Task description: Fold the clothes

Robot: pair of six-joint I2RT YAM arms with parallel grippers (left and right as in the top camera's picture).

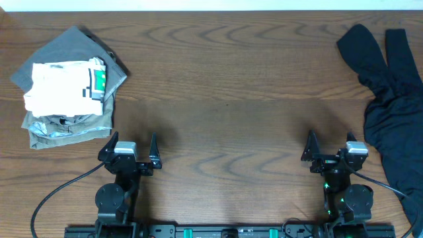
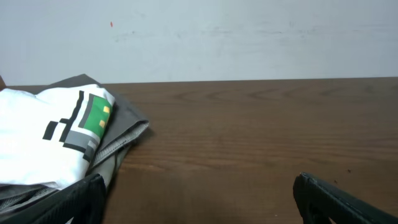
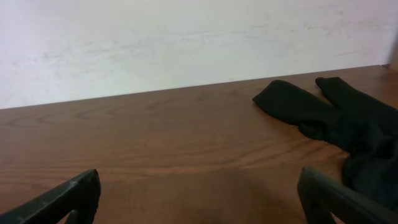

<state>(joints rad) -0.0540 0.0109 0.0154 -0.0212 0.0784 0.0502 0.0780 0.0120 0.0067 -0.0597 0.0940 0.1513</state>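
A folded white T-shirt (image 1: 63, 86) with a green-and-black print lies on top of a stack of folded grey and khaki trousers (image 1: 69, 125) at the table's far left; the left wrist view shows the same white T-shirt (image 2: 43, 137) at its left. A long black garment (image 1: 390, 92) lies crumpled along the right edge, and the right wrist view has this black garment (image 3: 336, 124) at its right. My left gripper (image 1: 134, 147) stands open near the front edge, right of the stack, with nothing between its fingers. My right gripper (image 1: 330, 144) is open too, empty, left of the black garment.
The wooden table (image 1: 225, 99) runs between the two piles. A pale wall (image 2: 249, 37) stands behind its far edge. Cables trail from both grippers at the front edge.
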